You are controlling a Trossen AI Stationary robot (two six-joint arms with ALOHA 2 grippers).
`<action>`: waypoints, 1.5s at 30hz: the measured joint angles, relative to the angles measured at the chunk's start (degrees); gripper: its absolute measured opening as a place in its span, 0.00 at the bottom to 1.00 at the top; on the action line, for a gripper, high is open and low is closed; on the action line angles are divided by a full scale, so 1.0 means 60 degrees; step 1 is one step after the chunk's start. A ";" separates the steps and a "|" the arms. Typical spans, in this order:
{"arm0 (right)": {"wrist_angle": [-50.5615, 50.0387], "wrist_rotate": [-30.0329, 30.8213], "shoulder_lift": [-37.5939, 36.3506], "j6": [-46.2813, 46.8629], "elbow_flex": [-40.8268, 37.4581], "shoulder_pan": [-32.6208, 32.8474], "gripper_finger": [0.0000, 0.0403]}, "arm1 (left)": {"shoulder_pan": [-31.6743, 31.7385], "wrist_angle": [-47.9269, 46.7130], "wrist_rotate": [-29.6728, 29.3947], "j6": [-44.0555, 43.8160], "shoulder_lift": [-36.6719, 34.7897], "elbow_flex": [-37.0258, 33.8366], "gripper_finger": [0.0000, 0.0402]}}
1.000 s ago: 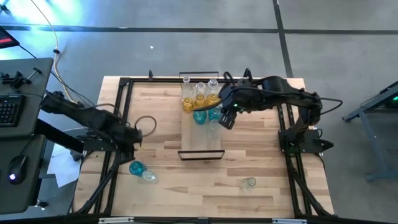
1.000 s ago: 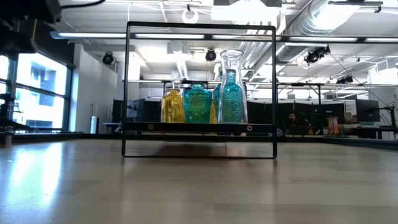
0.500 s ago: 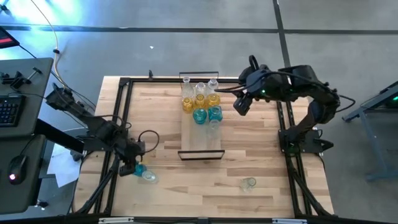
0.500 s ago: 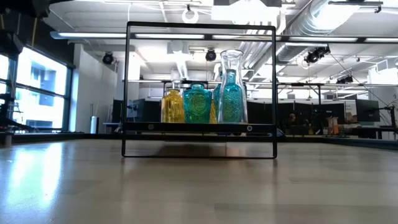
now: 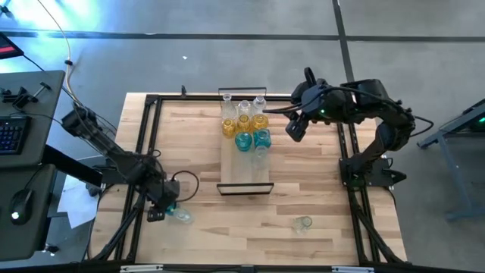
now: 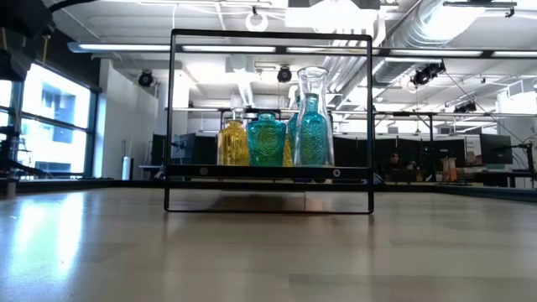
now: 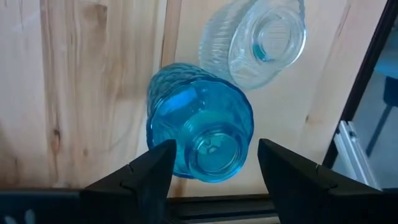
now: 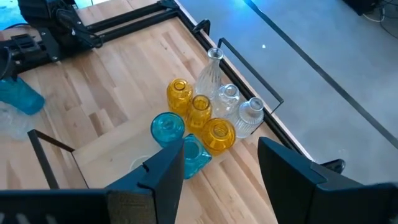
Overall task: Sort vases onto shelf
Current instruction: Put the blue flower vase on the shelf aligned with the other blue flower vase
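No readable writing shows; the left gripper (image 7: 211,163) straddles a teal vase (image 7: 200,131) unclenched, the right gripper (image 8: 221,163) hangs released.

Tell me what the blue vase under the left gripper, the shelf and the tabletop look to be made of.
Blue vase: looks like glass, see-through and glossy, with a faceted pattern on its belly.
Shelf: pale wood board, matte, with thin black bars at its ends, probably metal.
Tabletop: light wood planks, grain and joints showing, smooth finish; whether solid or veneer cannot be told.
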 joint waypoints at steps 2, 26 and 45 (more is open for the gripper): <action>0.0000 -0.0131 0.0000 0.0007 0.0000 -0.0004 0.46 | 0.0000 0.0056 -0.0154 0.0096 0.0144 0.0011 0.57; 0.0000 -0.0550 0.0000 0.0346 0.0000 0.0000 0.46 | 0.0044 -0.0042 -0.1677 -0.0691 -0.0105 -0.0066 0.53; 0.0000 -0.0671 0.0004 0.0356 0.0000 0.0000 0.46 | 0.0040 -0.0151 -0.1393 -0.1027 -0.0163 0.0131 0.49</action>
